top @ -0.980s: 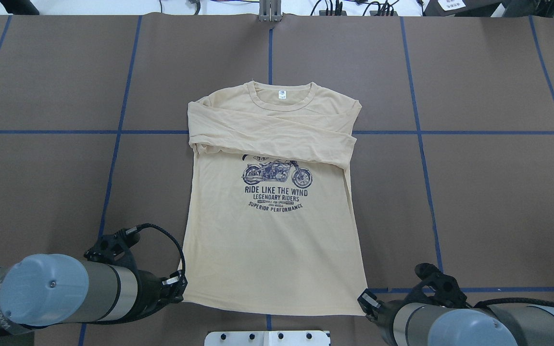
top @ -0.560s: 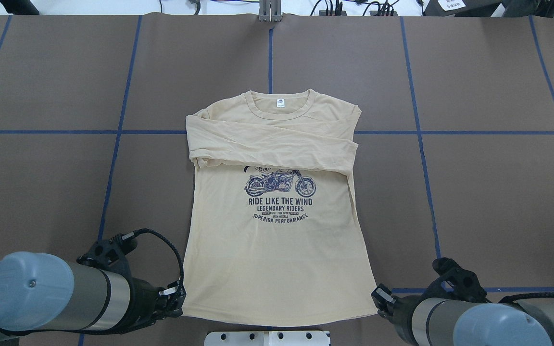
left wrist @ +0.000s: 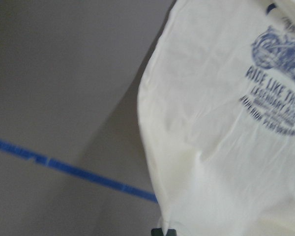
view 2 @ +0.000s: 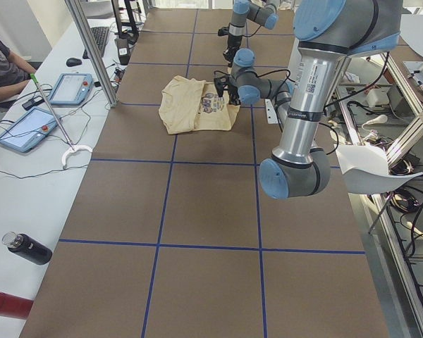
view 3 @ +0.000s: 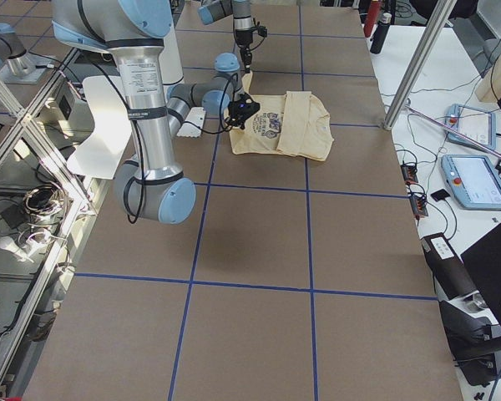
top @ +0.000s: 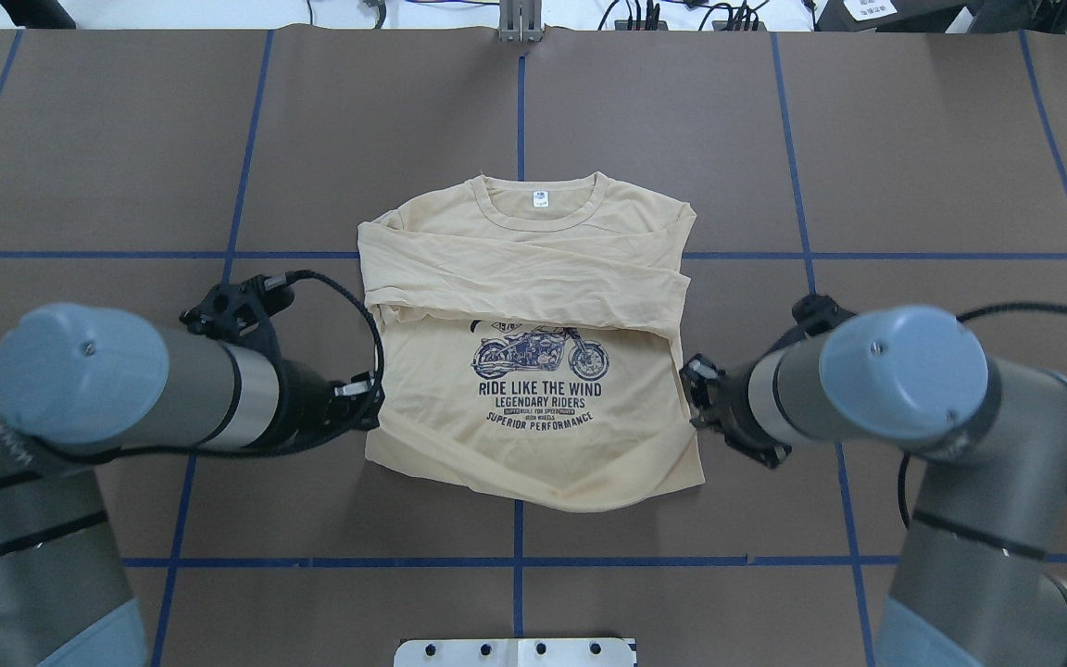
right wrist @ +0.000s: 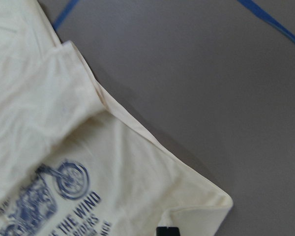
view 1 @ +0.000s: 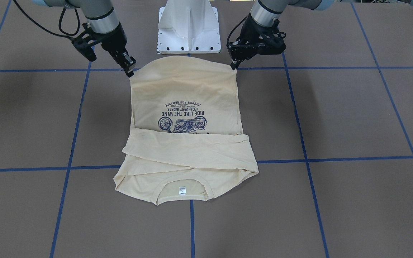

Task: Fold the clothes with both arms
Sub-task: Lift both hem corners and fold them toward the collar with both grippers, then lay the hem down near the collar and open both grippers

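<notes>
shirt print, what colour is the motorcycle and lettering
Navy blue print on the cream-yellow shirt; clearest in the overhead exterior view.

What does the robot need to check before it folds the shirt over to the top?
1. Left gripper grips its hem corner of the shirt: ok.
2. Right gripper grips the other hem corner: ok.
3. Both corners lifted about level: ok.
4. Sleeves folded across the chest: ok.
5. Collar lying flat on the table: ok.
6. Cloth under the lifted hem free of creases: cannot tell, it is hidden.
</notes>
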`<state>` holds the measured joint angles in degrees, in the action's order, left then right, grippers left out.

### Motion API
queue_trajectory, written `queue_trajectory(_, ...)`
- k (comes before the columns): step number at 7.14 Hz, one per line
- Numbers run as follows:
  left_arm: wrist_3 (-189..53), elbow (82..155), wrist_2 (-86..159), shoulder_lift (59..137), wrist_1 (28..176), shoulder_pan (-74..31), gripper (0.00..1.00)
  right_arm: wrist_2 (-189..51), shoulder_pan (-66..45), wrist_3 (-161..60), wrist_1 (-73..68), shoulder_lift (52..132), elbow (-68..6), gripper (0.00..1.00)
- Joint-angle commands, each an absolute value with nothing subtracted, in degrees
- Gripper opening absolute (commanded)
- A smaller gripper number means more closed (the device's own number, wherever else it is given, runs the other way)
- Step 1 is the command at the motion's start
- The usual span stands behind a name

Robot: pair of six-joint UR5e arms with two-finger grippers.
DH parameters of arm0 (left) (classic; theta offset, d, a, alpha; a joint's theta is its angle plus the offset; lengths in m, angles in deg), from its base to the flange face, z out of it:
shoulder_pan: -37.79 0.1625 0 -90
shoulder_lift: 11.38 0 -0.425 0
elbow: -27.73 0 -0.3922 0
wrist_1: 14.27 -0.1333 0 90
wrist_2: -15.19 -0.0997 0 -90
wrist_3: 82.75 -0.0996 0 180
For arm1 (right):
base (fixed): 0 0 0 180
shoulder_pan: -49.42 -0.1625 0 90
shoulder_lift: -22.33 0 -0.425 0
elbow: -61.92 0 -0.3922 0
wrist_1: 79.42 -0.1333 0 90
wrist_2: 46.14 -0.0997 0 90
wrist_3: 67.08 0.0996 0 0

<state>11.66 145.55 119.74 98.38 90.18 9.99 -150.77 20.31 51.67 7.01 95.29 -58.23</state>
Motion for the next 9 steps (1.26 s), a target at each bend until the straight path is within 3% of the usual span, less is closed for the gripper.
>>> queue_trajectory(1, 3.58, 131.16, 119.78, 104.62, 95.03, 1.44, 0.00, -157.93, 8.15, 43.25, 7.07, 85.82, -45.28, 0.00)
queue_trajectory(3, 2.77, 124.70, 119.78, 104.72, 104.36, -3.14, 0.00, -157.68, 4.70, 39.64, 7.24, 79.32, -35.86, 0.00)
queue_trajectory(5, 2.77, 124.15, 119.78, 104.89, 104.47, -4.30, 0.00, -157.50, 2.33, 36.57, 7.25, 75.43, -29.77, 0.00)
queue_trajectory(9, 1.81, 107.31, 114.09, 114.47, 105.87, -4.30, 0.00, -150.76, 3.54, 34.08, 3.67, 65.93, -10.36, 0.00)
